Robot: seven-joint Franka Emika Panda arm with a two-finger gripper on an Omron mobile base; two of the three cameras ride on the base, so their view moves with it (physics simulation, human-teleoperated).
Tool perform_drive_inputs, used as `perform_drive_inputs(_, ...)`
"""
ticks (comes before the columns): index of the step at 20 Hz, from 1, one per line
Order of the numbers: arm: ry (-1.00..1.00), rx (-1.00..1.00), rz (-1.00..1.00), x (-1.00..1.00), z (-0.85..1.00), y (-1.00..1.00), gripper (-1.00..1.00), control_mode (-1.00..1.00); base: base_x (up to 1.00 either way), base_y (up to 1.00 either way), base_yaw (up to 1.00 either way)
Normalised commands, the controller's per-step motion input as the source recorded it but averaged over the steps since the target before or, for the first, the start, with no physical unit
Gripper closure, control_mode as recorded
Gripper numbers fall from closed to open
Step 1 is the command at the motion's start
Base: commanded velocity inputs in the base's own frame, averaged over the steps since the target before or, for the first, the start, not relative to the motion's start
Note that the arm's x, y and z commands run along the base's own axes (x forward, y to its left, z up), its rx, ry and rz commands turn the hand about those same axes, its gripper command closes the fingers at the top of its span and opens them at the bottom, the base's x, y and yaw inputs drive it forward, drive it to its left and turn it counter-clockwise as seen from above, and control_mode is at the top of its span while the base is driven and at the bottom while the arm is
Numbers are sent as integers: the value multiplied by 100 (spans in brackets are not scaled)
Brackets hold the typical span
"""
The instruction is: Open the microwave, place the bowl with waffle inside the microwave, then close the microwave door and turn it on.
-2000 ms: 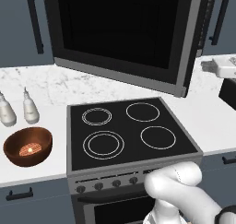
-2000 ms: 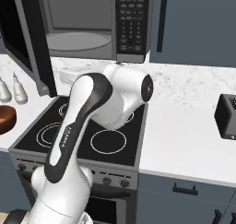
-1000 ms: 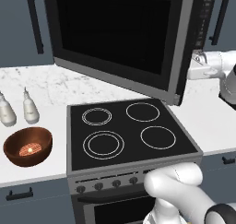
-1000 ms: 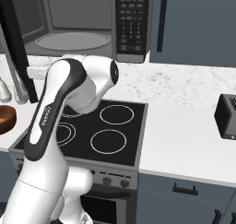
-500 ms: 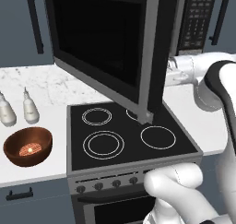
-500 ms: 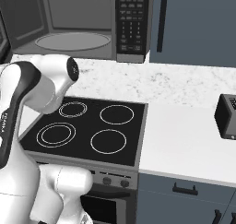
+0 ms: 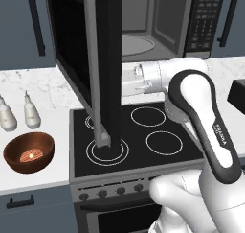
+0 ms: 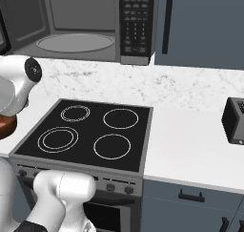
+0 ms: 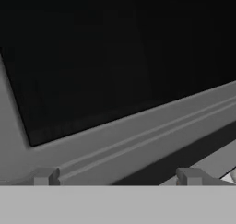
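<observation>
Currently the microwave door [image 7: 98, 64] stands swung out, centre frame. Your gripper [image 9: 117, 177] is spread wide against it, holding nothing; withdraw clear before approaching the bowl with waffle [image 7: 28, 151], lower left.

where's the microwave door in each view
Left base view: microwave door swung wide open, edge-on, upper left, over the stove.
Right base view: a sliver at the top left edge.
Hand view: dark glass and grey frame close up.
Shared landmark: the round turntable.
</observation>
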Motion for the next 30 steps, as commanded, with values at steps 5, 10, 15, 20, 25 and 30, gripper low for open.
perform_drive_inputs(5,0,0,0,0,0,19,-100,-100,0,0,0)
perform_drive_inputs(10,0,0,0,-9,0,-2,-100,-100,0,0,0)
perform_drive_inputs(15,15,0,-22,-9,12,-61,-100,-100,0,0,0)
perform_drive_inputs(20,36,0,-36,-11,-5,-86,-100,-100,0,0,0)
perform_drive_inputs(25,36,-11,-22,-3,-69,-44,-100,-100,0,0,0)
perform_drive_inputs(30,29,-32,-17,7,-100,-3,-100,-100,0,0,0)
